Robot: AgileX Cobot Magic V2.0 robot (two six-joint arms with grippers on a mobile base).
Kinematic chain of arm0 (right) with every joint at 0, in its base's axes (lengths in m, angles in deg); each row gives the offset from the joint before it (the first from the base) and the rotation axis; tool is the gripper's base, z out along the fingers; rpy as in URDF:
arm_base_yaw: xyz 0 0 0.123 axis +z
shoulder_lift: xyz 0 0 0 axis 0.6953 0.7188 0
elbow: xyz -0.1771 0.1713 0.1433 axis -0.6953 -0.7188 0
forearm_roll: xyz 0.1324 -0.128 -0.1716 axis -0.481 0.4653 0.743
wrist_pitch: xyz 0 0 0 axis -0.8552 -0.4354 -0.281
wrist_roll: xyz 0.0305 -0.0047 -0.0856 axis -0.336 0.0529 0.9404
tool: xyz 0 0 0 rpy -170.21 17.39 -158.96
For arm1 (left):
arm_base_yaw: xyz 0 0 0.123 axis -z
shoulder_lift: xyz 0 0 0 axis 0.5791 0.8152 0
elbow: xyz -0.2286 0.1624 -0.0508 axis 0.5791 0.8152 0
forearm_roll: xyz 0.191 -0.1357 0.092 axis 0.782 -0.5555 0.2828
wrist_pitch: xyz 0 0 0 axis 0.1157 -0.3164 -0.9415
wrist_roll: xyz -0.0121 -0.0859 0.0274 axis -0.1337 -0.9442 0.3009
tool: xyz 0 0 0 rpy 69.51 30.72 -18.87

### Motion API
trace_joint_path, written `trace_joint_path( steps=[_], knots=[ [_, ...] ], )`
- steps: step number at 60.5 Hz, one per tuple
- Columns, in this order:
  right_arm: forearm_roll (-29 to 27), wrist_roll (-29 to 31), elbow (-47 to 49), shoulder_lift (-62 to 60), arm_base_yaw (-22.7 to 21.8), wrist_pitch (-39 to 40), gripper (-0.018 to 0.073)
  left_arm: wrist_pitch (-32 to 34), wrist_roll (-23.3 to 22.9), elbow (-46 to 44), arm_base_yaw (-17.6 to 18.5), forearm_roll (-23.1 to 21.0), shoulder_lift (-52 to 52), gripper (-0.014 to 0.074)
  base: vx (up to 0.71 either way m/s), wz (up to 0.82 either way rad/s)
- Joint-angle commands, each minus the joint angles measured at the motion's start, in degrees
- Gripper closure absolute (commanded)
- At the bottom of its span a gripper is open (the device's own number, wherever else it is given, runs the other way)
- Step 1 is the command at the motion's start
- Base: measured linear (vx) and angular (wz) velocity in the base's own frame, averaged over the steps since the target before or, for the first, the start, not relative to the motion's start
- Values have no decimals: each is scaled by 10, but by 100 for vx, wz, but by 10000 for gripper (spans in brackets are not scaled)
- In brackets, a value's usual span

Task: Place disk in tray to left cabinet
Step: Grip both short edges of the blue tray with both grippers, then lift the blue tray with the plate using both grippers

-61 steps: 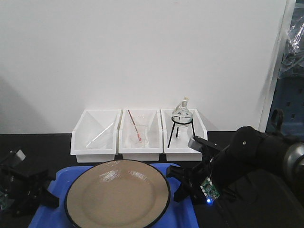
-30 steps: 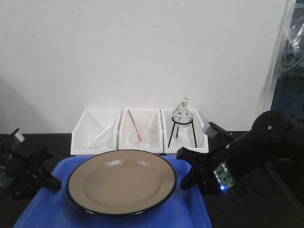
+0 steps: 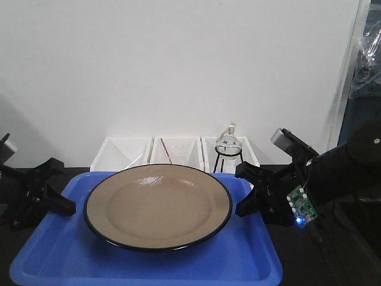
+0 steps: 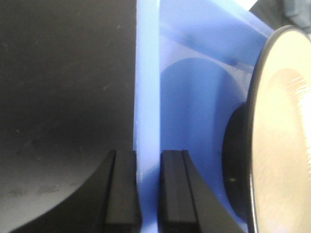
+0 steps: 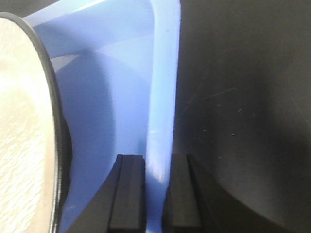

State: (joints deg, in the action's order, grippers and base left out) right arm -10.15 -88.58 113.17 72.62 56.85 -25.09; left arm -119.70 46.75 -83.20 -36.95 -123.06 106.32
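Front view: the blue tray [image 3: 53, 262] spans the lower middle of the frame, with the tan, black-rimmed disk [image 3: 158, 205] lying flat on its floor, roughly centred and filling most of its width. The left gripper [image 3: 59, 201] meets the tray's left edge and the right gripper [image 3: 249, 195] its right edge, so the disk sits between them, apart from both. Behind the tray stand three white bins [image 3: 125, 149]. The right-hand one holds a glass flask [image 3: 228, 142] on a black wire stand.

Left wrist view: two black fingers [image 4: 121, 191] stand on either side of the tray's upright pale-blue lip and are clamped on it, one outside over the dark table [image 4: 63, 73], one inside. The disk's black rim lies further in on the tray floor, near the inner finger but not touching it.

Right wrist view: the same grip is mirrored. The fingers [image 5: 182, 194] pinch the tray's lip between them. The disk's rim curves past on the left, just beside the inner finger, with a strip of blue floor between them.
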Motion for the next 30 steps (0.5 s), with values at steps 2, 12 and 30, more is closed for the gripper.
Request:
trace_joint_path(
  steps=[2, 12, 30],
  knots=[
    [-92, 8, 20, -31, 10, -2, 565, -8, -25, -20, 29, -103, -43, 597, 0, 0],
    [-106, 8, 20, -33, 10, -6, 565, 17, -46, -20, 60, -85, -55, 597, 0, 0],
    [-104, 8, 47, -41, 10, -19, 565, 30, -55, -17, 78, -42, -53, 597, 0, 0]
  ],
)
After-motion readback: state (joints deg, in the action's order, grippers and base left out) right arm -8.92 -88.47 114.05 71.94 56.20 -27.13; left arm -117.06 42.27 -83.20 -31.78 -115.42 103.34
